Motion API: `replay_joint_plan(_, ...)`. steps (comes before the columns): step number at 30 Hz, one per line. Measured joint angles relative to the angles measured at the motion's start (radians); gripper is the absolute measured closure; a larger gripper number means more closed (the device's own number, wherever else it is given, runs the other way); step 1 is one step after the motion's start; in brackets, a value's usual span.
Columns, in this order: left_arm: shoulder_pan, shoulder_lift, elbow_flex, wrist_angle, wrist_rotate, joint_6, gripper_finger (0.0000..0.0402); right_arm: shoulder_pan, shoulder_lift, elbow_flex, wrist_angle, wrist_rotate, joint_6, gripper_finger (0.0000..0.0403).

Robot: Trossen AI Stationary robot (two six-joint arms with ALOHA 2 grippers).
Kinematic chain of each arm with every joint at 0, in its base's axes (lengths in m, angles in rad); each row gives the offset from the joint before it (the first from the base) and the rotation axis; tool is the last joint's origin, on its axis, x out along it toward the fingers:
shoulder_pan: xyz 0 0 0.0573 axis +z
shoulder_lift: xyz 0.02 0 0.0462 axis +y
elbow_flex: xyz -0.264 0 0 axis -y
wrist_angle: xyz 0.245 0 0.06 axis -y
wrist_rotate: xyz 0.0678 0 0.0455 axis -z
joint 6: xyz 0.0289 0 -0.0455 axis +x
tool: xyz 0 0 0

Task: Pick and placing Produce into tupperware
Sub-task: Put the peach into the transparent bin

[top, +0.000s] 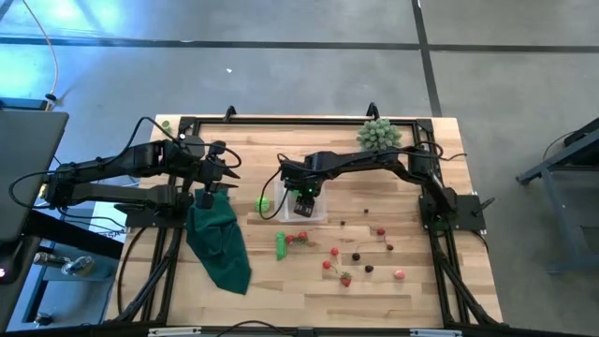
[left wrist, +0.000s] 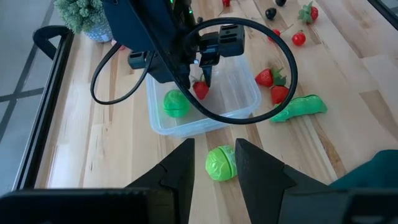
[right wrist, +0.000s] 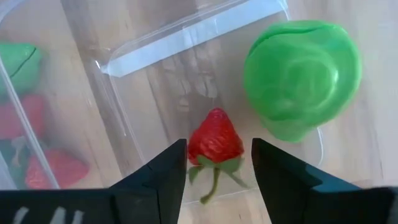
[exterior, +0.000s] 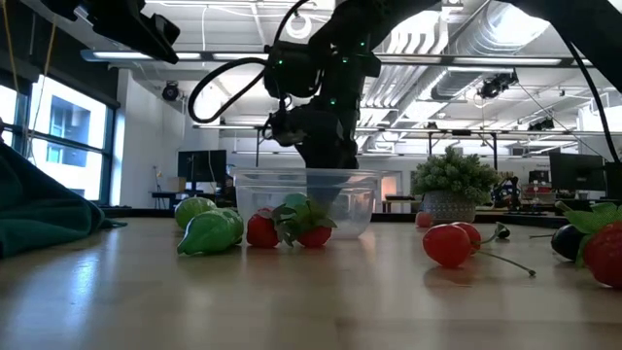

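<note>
The clear tupperware (top: pixel 316 212) stands mid-table. It holds a round green piece (right wrist: pixel 301 78) and a red strawberry (right wrist: pixel 214 144). My right gripper (right wrist: pixel 217 163) points down into the tupperware and is open. Its fingers stand on either side of the strawberry, with a slim gap at each side. More produce lies outside the tupperware: a green round piece (left wrist: pixel 219 163), a green pepper (left wrist: pixel 301 107) and two strawberries (left wrist: pixel 272 86). My left gripper (left wrist: pixel 214 155) waits open above the table's left part, with nothing between its fingers.
Small red, pink and dark produce lies scattered on the wood toward the near right (top: pixel 360 257). A pale green spiky plant (top: pixel 379 134) stands at the far right edge. A dark green cloth (top: pixel 220 243) lies at the table's left. A black frame rail (left wrist: pixel 53 81) runs along the far edge.
</note>
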Motion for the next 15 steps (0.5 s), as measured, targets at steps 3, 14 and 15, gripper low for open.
replay_joint_plan(3,0.000,0.000,0.000,0.000,0.000,0.000,0.0295,0.000,0.000,0.000,0.000,-0.001,-0.005,0.0229)
replay_joint_plan(14,0.000,0.000,0.000,0.000,0.000,0.000,0.0295,0.000,-0.114,0.000,-0.015,-0.010,-0.002,0.0228)
replay_joint_plan(15,0.000,0.000,0.000,0.000,0.000,0.000,0.0295,0.000,-0.140,0.000,-0.017,0.006,-0.001,0.0228)
